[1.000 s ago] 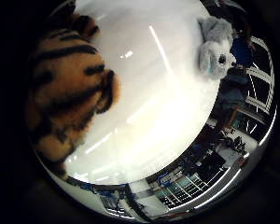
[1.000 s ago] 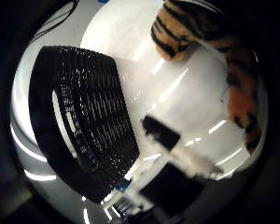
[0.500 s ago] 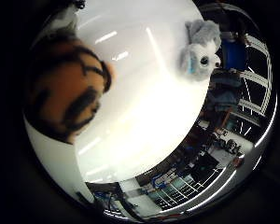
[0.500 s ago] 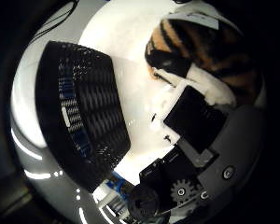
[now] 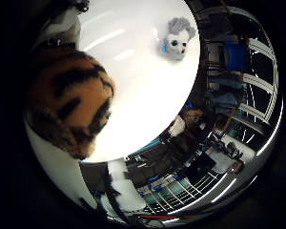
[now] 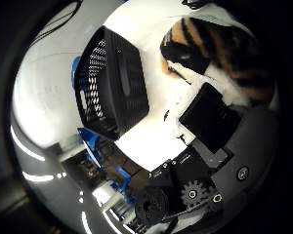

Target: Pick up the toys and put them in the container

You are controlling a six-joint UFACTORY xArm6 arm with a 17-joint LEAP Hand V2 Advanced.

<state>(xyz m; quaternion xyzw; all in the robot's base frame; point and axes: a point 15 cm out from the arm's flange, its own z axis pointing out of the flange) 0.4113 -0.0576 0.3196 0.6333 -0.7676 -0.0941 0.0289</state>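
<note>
An orange, black-striped tiger plush [image 5: 69, 109] fills much of the little finger side view, close against my palm. My hand [image 6: 210, 131] has its fingers curled onto the tiger, a black fingertip pad pressing its white and striped fur, and it hangs above the table. A small grey and white plush [image 5: 176, 40] lies farther off on the white table [image 5: 143, 95]. The black mesh container [image 6: 112, 87] stands on the table near the held tiger, its inside partly in view.
The table's edge runs close behind the container, with blue chairs or frames [image 6: 90, 146] below it. Beyond the far edge are chairs, shelving and room clutter [image 5: 214, 143].
My fingers have closed on the tiger plush. The views have pulled back from the table, so the container and grey plush look smaller, while the tiger stays against the palm.
</note>
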